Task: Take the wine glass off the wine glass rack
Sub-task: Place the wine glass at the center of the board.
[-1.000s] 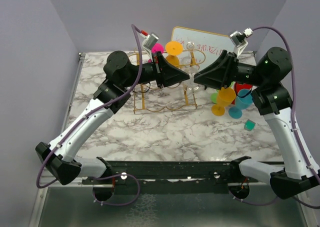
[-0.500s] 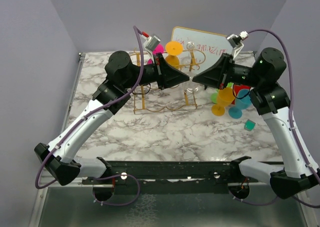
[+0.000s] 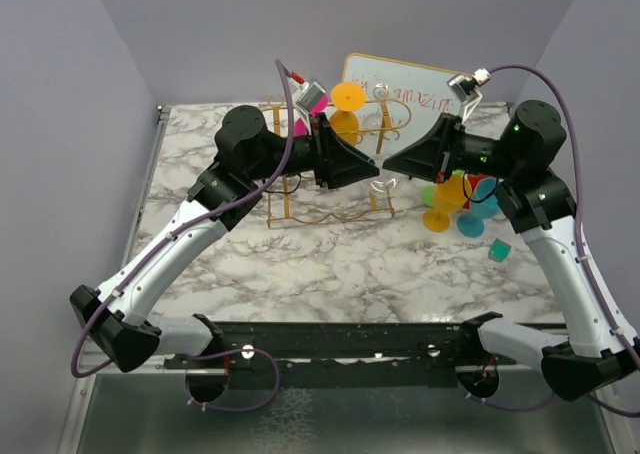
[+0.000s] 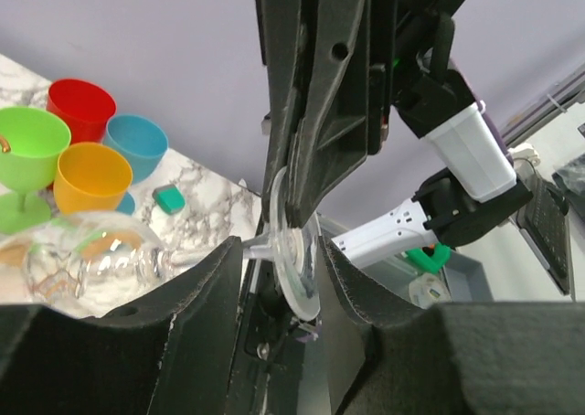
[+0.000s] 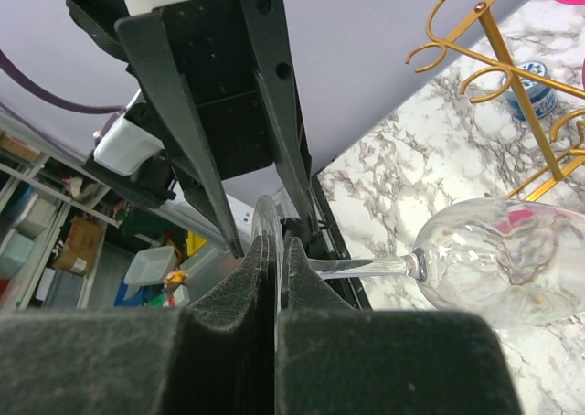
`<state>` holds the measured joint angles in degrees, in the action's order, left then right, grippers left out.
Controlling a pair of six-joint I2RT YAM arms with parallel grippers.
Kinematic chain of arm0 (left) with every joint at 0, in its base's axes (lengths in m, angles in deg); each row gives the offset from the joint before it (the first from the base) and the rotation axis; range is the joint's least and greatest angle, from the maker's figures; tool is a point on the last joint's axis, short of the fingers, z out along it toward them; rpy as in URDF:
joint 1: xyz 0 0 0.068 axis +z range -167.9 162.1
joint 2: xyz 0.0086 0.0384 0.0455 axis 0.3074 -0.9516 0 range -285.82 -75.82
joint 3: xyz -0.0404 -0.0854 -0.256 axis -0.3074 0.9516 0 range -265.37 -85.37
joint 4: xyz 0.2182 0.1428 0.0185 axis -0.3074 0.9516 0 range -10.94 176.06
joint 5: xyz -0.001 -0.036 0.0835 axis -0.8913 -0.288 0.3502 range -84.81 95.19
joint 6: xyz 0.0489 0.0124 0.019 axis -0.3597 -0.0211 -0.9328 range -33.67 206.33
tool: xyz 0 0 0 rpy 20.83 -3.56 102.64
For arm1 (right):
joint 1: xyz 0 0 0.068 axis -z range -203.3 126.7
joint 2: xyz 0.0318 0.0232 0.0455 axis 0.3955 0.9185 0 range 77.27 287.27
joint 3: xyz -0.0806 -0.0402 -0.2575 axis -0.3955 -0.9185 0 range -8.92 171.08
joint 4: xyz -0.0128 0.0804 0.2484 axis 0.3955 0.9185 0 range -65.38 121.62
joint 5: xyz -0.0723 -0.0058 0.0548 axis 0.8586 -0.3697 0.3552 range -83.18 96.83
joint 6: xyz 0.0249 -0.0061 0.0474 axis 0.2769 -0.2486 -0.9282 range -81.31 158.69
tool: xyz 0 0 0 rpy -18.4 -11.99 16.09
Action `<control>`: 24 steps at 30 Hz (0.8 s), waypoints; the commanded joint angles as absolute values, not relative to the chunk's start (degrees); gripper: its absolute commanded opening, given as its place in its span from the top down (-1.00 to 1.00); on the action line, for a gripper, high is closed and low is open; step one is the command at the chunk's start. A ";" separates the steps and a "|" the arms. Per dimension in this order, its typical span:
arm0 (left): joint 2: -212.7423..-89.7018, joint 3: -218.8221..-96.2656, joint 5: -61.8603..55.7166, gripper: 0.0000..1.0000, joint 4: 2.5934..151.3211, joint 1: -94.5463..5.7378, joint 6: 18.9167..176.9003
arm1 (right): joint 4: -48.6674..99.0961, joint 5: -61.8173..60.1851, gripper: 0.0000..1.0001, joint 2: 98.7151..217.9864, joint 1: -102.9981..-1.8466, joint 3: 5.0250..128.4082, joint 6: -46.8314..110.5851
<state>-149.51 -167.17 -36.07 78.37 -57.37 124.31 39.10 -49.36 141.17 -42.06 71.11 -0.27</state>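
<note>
The clear stemmed wine glass (image 5: 512, 260) hangs upside down in the air at the right end of the gold thin-wire rack with curled scroll ends (image 5: 503, 58). Its bowl points down and its round foot points up. From above it shows in front of the rack's right upright. Whether the bowl touches the wire cannot be told.

The right gripper (image 5: 277, 260) has its two black fingers pressed together on the rim of the glass's foot, with the stem running down from it. The left gripper (image 4: 279, 292) meets it nose to nose from the other side, at the rack's right end. Its fingers (image 4: 215, 287) stand apart, one on each side of the foot, and do not appear to touch it.

An orange plastic goblet (image 3: 347, 109) hangs on the rack with its foot uppermost. Beside it is a pink one (image 3: 316, 96), partly hidden by the left wrist.

Right of the rack, a cluster of plastic goblets stands on the white marble-patterned table (image 3: 330, 264):
- a green one (image 4: 32, 141)
- an orange one (image 4: 91, 177)
- a red one (image 4: 80, 104)
- a blue one (image 4: 137, 145)

A small teal block (image 3: 498, 250) lies further right and nearer the arms. A gold-framed whiteboard (image 3: 420, 92) leans against the wall behind the rack.
</note>
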 commanded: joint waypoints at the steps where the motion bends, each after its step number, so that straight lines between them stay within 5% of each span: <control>1: -148.19 -166.57 -38.18 0.20 82.21 -57.40 122.64 | 38.44 -47.88 0.99 139.50 -42.37 71.42 0.84; 8: -148.71 -166.85 -38.56 0.47 82.90 -57.70 120.94 | 39.97 -48.31 0.99 140.06 -42.37 71.74 2.71; 12: -149.20 -166.94 -38.57 1.00 82.97 -57.89 120.38 | 39.17 -49.28 0.99 139.91 -42.37 71.28 2.67; 16: -148.28 -165.70 -37.36 1.00 83.30 -57.89 119.15 | 39.12 -49.36 0.82 139.37 -42.37 70.92 2.64; 22: -146.67 -163.57 -39.43 1.00 83.82 -57.98 119.26 | 39.93 -48.98 -0.05 138.96 -42.37 69.29 1.63; 24: -145.82 -162.69 -40.04 1.00 83.82 -58.07 119.18 | 40.37 -48.93 -0.17 138.21 -42.37 68.99 2.16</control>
